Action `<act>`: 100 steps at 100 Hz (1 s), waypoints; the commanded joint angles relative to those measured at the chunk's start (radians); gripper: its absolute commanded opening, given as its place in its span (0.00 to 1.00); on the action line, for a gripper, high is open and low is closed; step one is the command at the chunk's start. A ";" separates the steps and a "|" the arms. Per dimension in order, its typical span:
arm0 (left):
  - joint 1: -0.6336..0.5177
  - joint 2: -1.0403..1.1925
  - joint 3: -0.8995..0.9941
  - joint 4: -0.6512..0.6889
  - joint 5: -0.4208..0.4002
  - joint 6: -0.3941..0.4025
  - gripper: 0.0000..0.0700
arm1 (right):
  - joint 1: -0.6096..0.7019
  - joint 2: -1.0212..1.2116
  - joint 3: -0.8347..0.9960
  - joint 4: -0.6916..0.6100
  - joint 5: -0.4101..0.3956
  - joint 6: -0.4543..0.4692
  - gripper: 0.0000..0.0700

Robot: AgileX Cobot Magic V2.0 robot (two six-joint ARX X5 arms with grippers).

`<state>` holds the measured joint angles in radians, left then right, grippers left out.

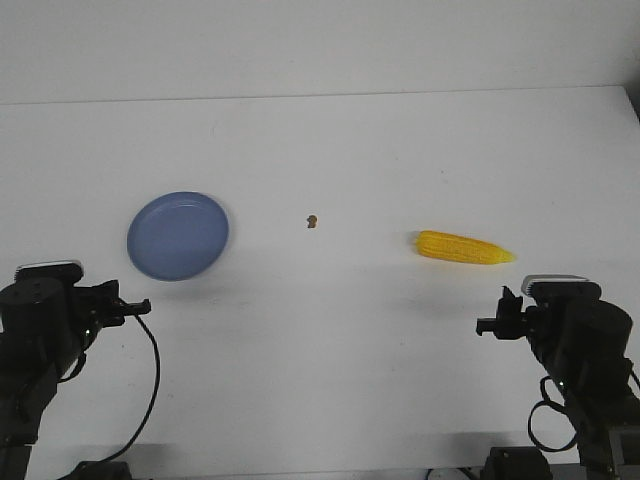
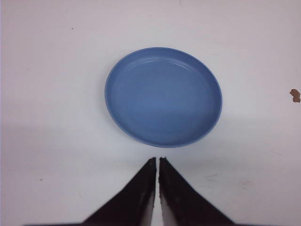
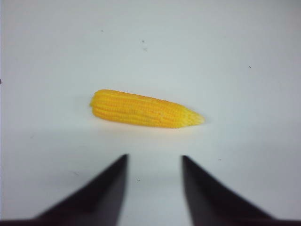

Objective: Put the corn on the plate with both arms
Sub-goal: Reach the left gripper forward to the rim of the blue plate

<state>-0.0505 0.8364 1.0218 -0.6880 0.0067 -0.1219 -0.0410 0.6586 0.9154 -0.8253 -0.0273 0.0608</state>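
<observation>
Left hand (image 2: 157, 162) together facing plate (image 2: 163, 96); right hand (image 3: 154, 162) apart facing corn (image 3: 146, 109); front view alone shows both

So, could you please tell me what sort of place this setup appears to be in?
Probably a lab test bench, not a kitchen: a bare white table, two black arms at its near edge, and just the corn and an empty blue plate as props.

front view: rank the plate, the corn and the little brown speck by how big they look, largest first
1. The plate, the widest and by far the largest in area.
2. The corn, nearly as long as the plate is wide but much thinner.
3. The brown speck, tiny.
All three lie at a similar depth on the table, so the order looks reliable.
</observation>
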 commanded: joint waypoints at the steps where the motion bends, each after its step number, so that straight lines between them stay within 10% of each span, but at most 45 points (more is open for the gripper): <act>1: -0.002 0.002 0.021 0.007 0.004 -0.003 0.28 | -0.002 0.003 0.015 0.006 -0.002 0.016 0.54; 14: -0.002 0.002 0.021 0.008 0.004 -0.003 0.78 | -0.002 0.003 0.015 0.009 -0.002 0.019 0.54; 100: 0.181 0.727 0.236 0.168 0.073 -0.082 0.75 | -0.002 0.003 0.015 0.007 -0.002 0.019 0.54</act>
<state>0.1207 1.5162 1.2297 -0.5247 0.0769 -0.1989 -0.0410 0.6586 0.9154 -0.8249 -0.0273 0.0681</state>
